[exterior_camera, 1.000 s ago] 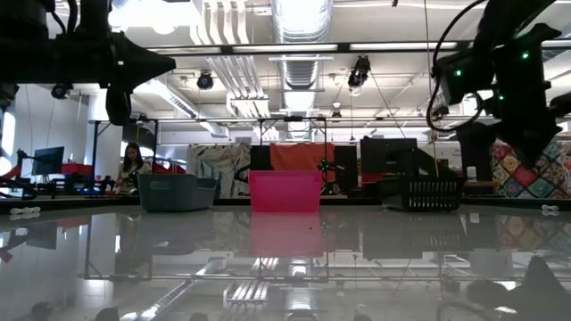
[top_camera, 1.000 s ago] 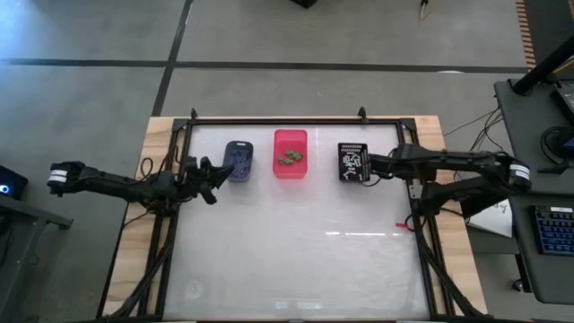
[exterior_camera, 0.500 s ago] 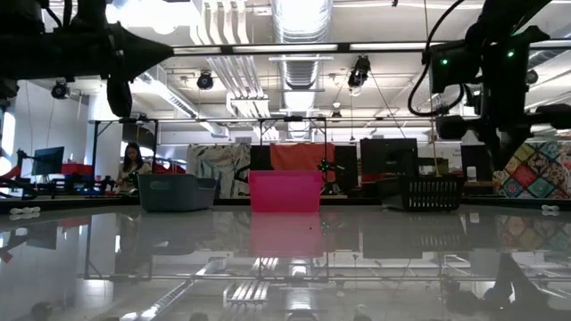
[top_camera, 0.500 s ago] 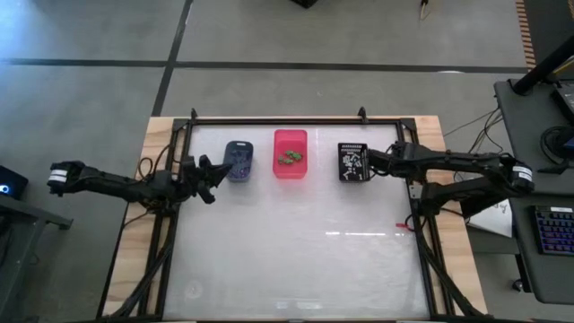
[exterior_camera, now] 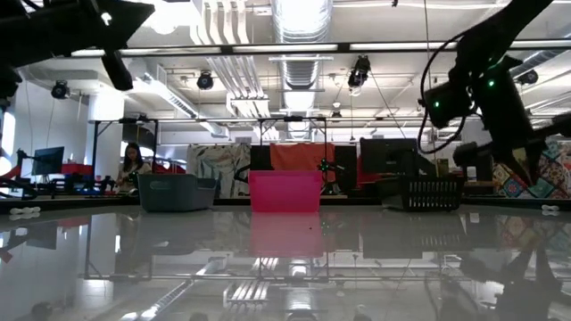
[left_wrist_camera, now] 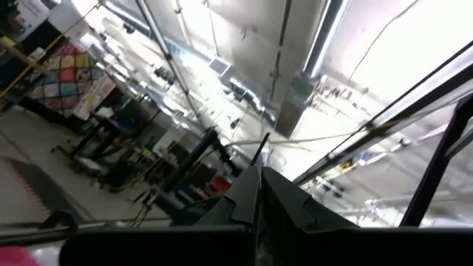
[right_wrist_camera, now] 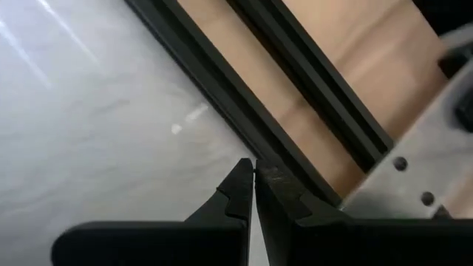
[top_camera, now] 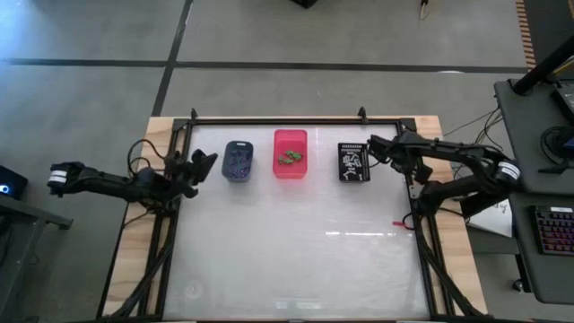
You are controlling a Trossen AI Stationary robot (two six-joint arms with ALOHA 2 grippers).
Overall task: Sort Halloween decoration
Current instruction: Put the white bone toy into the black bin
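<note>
From where I stand the sorting looks finished. The left claw (top_camera: 208,163) hangs closed and empty at the table's (top_camera: 296,260) left edge, just beside the blue-grey bin (top_camera: 238,160), which holds the purple trinkets (top_camera: 238,162). The pink bin (top_camera: 290,153) in the middle holds the green trinkets (top_camera: 289,159); the black bin (top_camera: 353,161) holds the white trinkets (top_camera: 353,161). The right claw (top_camera: 374,145), shut on nothing, sits near the black bin's far corner. Nothing loose lies on the table, so I judge the next move is simply parking both arms.

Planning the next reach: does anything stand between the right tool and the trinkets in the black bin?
Nothing visible does. The right tool, shut, is beside the black bin, whose white trinkets lie uncovered.
</note>
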